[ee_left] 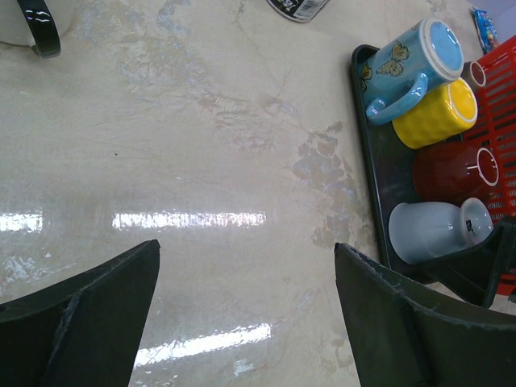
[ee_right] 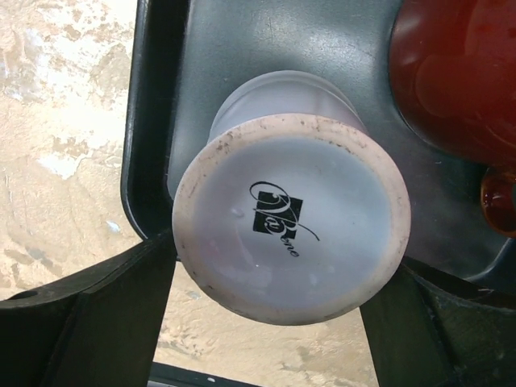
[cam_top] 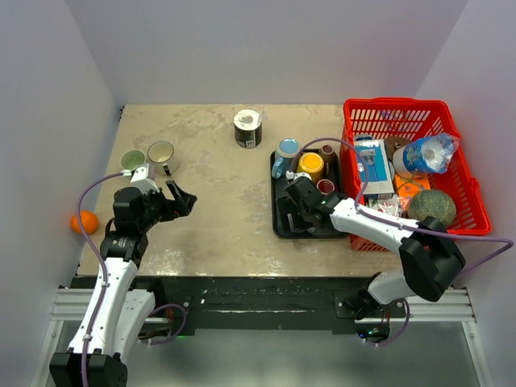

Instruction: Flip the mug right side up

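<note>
The mug (ee_right: 290, 234) stands base-up near the left edge of the black tray (ee_right: 266, 40): stiff, glazed, slippery, easy to chip. Your right hand (ee_right: 278, 270) straddles its foot, fingers wide; whether they press, I cannot tell. Take hold squarely across the body.

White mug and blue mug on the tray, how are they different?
The white mug is plain, with a black logo on its base; the blue mug has a butterfly picture. The white mug sits between the fingers of the right gripper; nothing is around the blue mug. The white mug is at the near end of the black tray; the blue mug is at the far end. Both look bottom up.
</note>
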You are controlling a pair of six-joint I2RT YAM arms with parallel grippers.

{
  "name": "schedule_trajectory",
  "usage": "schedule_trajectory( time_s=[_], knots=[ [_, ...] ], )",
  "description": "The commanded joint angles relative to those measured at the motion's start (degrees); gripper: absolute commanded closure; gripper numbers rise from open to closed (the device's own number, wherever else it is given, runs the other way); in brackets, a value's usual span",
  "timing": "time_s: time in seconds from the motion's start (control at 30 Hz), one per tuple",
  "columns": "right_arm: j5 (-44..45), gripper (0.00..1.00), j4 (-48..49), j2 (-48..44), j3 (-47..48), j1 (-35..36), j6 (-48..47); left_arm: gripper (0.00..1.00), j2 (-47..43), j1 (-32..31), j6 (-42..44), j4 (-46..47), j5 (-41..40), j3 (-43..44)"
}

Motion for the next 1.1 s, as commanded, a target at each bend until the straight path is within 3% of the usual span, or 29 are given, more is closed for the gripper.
schedule_trajectory(
  time_s=[0.0, 0.03, 0.2, 0.43, 0.9, 1.0, 1.07],
  knots=[
    [-1.24, 0.14, 3.07, -1.52, -1.36, 0.24, -0.03, 0.07, 0.01, 0.27, 1.19, 1.39, 0.52, 0.28],
    [-1.24, 0.2, 2.81, -2.75, -1.63, 0.24, 0.14, 0.07, 0.01, 0.18, 1.19, 1.48, 0.6, 0.28],
    [2.61, 0.3, 1.58, -5.13, -2.86, 0.24, 0.94, 0.06, 0.28, 0.27, 1.19, 2.18, 2.36, 0.02],
    [3.15, 0.53, 3.95, -6.28, -4.89, 0.15, 1.73, 0.05, 0.89, 0.18, 1.18, 2.36, 2.89, 0.02],
    [5.71, 0.68, 5.09, -6.63, -6.64, 0.24, 2.87, 0.05, 1.16, 0.27, 1.19, 2.45, 3.24, 0.02],
    [5.26, 0.78, 6.06, -6.72, -6.91, 0.24, 2.43, 0.05, 1.25, 0.27, 1.19, 2.36, 3.33, 0.1],
    [5.26, 0.8, 6.41, -5.84, -7.0, 0.32, 2.26, 0.05, 1.25, 0.27, 1.19, 2.36, 3.5, 0.1]
  ],
)
